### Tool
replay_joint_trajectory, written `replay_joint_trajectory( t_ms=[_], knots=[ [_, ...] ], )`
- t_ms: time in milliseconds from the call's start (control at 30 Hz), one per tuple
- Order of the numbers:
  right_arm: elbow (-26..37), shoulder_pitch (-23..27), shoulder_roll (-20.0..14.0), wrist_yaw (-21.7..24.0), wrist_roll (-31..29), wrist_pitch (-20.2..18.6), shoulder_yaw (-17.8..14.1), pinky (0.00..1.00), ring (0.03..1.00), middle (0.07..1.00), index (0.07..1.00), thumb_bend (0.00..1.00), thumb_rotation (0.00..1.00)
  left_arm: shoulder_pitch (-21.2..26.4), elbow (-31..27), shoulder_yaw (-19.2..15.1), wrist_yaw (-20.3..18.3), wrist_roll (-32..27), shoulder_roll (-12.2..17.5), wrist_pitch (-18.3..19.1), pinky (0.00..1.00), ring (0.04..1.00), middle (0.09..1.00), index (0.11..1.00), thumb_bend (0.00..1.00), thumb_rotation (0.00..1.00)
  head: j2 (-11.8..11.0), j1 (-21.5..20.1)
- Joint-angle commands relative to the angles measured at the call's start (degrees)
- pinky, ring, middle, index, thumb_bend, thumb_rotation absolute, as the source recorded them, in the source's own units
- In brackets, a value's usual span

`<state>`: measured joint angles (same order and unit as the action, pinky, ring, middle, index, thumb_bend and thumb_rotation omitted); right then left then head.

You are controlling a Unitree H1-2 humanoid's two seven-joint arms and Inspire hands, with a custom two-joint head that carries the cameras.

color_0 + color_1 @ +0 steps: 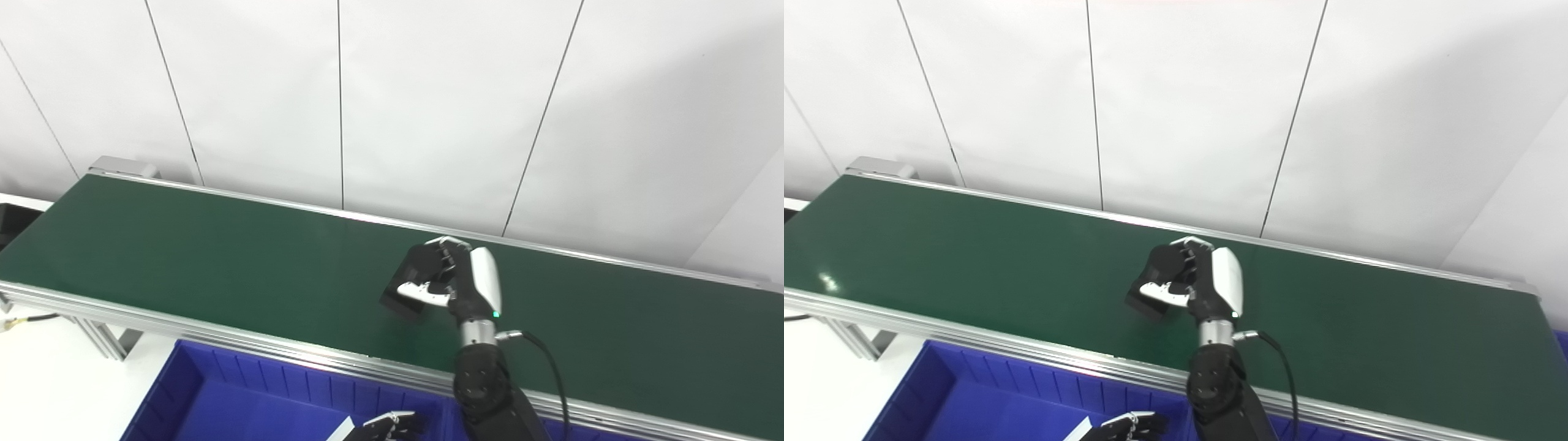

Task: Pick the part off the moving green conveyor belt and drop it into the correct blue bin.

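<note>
A black rectangular part (405,283) is over the middle of the green conveyor belt (184,257), tilted, with its lower edge close to the belt surface. My right hand (467,283) is shut on it: the fingers curl over its far end and the white thumb presses its near side. Whether the part still touches the belt I cannot tell. My left hand (389,427) shows only as dark fingertips at the bottom edge, above the blue bin (202,380). In the right eye view the part (1150,288) sits left of the right hand (1208,283).
The belt's aluminium side rail (245,340) runs between the belt and the bin. A white wall stands right behind the belt. A white table surface (55,380) and the conveyor's leg (104,340) lie at the lower left. A black cable (551,367) loops off the right wrist.
</note>
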<state>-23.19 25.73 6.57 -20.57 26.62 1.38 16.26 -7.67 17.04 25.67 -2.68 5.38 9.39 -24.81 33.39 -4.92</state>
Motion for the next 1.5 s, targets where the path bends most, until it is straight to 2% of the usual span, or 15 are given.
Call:
replay_joint_trajectory(
  t_ms=[0,167,267,300,333,367,400,500,667,800,833,967,1067,1200,1467],
  knots=[
    [9.3,-2.0,-0.5,2.5,-0.1,-2.2,-0.4,0.41,0.486,0.460,0.494,0.52,0.00,-0.4,-1.8,-0.8,-0.3,-1.2,0.1,-2.1,0.75,0.802,0.827,0.826,0.94,0.56,0.7,-0.1],
    [23.4,-8.8,-3.4,7.9,0.5,-6.2,-1.3,0.41,0.494,0.463,0.496,0.52,0.00,-0.8,-2.5,-1.7,-0.2,-1.6,0.0,-2.1,0.75,0.793,0.821,0.831,0.92,0.58,2.2,-0.2],
    [30.2,-13.0,-5.4,11.6,-1.1,-7.7,-2.1,0.35,0.444,0.469,0.493,0.52,0.00,-1.3,-3.5,-2.2,-0.3,-1.1,0.3,-2.1,0.77,0.814,0.844,0.855,0.93,0.61,3.9,-0.7],
    [31.5,-13.9,-5.6,12.2,-1.3,-8.0,-2.3,0.34,0.437,0.473,0.493,0.52,0.00,-1.6,-3.9,-2.4,-0.5,-1.2,0.3,-2.1,0.79,0.824,0.853,0.864,0.93,0.61,3.9,-0.7],
    [33.3,-15.3,-5.9,12.9,-1.5,-8.5,-2.5,0.34,0.433,0.474,0.492,0.52,0.00,-1.8,-4.5,-2.7,-0.7,-1.3,0.4,-2.1,0.79,0.829,0.858,0.869,0.93,0.61,5.6,-1.1],
    [34.5,-16.2,-6.0,13.4,-1.5,-8.9,-2.7,0.33,0.422,0.463,0.493,0.52,0.00,-2.0,-4.9,-2.9,-0.9,-1.4,0.4,-2.1,0.79,0.834,0.864,0.875,0.92,0.60,5.6,-1.1],
    [36.3,-18.0,-6.4,14.0,-1.5,-9.2,-2.8,0.33,0.419,0.459,0.494,0.52,0.00,-2.3,-5.5,-3.3,-1.0,-1.5,0.4,-2.1,0.79,0.836,0.866,0.877,0.92,0.60,6.7,-1.5],
    [39.5,-21.6,-7.7,15.8,-2.0,-9.0,-3.3,0.36,0.446,0.460,0.494,0.52,0.00,-2.9,-7.1,-4.3,-1.5,-1.7,0.0,-2.1,0.78,0.833,0.870,0.876,0.88,0.55,7.7,-2.0],
    [42.1,-26.2,-11.1,18.7,-4.0,-7.1,-4.3,0.31,0.400,0.444,0.496,0.52,0.00,-3.8,-9.7,-5.8,-2.5,-0.6,-0.4,-1.9,0.77,0.833,0.868,0.873,0.86,0.52,9.5,-2.2],
    [44.1,-30.1,-14.1,20.3,-5.4,-6.5,-5.4,0.32,0.395,0.435,0.496,0.52,0.00,-4.6,-12.2,-6.8,-3.5,-1.0,-0.9,-0.7,0.78,0.838,0.863,0.870,0.86,0.51,12.0,-2.1],
    [44.8,-31.1,-15.1,20.8,-5.3,-7.0,-5.7,0.31,0.391,0.431,0.496,0.52,0.00,-4.8,-13.4,-7.1,-3.6,-1.0,-1.0,0.3,0.78,0.838,0.863,0.871,0.85,0.51,13.9,-1.0],
    [46.0,-33.9,-18.2,23.5,-5.4,-9.1,-6.6,0.33,0.407,0.450,0.498,0.52,0.00,-5.4,-16.5,-7.7,-4.2,-0.9,-1.6,3.5,0.79,0.850,0.875,0.879,0.85,0.50,15.8,-0.5],
    [45.1,-36.0,-20.0,25.1,-4.9,-9.8,-7.0,0.34,0.420,0.455,0.494,0.52,0.00,-5.6,-18.3,-8.2,-5.0,-0.6,-1.7,6.0,0.81,0.866,0.887,0.890,0.89,0.53,16.5,-0.2],
    [41.9,-37.5,-21.6,26.4,-3.7,-9.8,-6.5,0.36,0.450,0.466,0.492,0.52,0.00,-5.6,-18.6,-8.9,-5.7,-1.0,-2.0,6.1,0.82,0.871,0.884,0.890,0.89,0.53,17.4,0.0],
    [35.7,-36.2,-24.7,28.5,6.2,-11.6,-3.2,0.39,0.459,0.445,0.497,0.53,0.00,-6.1,-19.9,-10.1,-6.5,-2.0,-2.1,6.9,0.82,0.865,0.878,0.880,0.87,0.51,18.1,-1.2]
  ],
)
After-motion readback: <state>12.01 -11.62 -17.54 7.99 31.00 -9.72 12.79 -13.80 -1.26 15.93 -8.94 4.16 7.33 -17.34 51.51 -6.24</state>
